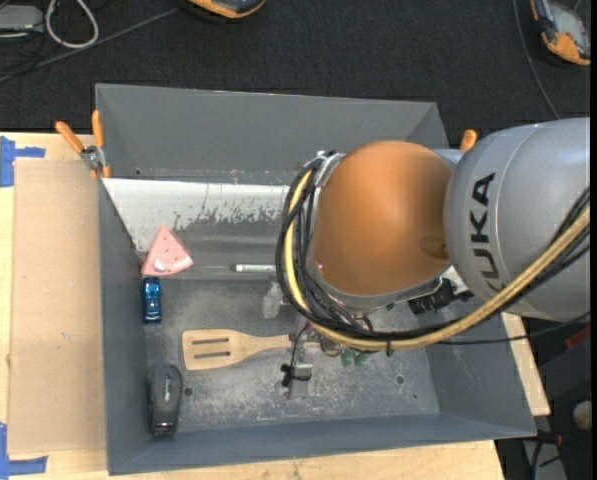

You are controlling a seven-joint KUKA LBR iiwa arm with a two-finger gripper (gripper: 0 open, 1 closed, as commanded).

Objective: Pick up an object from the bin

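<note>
Grey bin (258,148). Tool (296,371) low over bin floor, at handle end of wooden slotted spatula (223,349) lying flat toward bin's lower edge. Tool open or closed: cannot tell. Spatula seemingly not lifted; grasp and lift left to do. Pink wedge (165,254), blue toy car (152,300), black object (164,398) along left wall.

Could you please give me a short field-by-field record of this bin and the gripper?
bin: grey metal, few loose things
gripper: over the spatula's handle end, mid-bin
spatula: wooden, slotted, lying flat, blade pointing left
pink wedge: upper left
blue toy car: left side, below the wedge
dark oblong thing: lower-left corner
</note>
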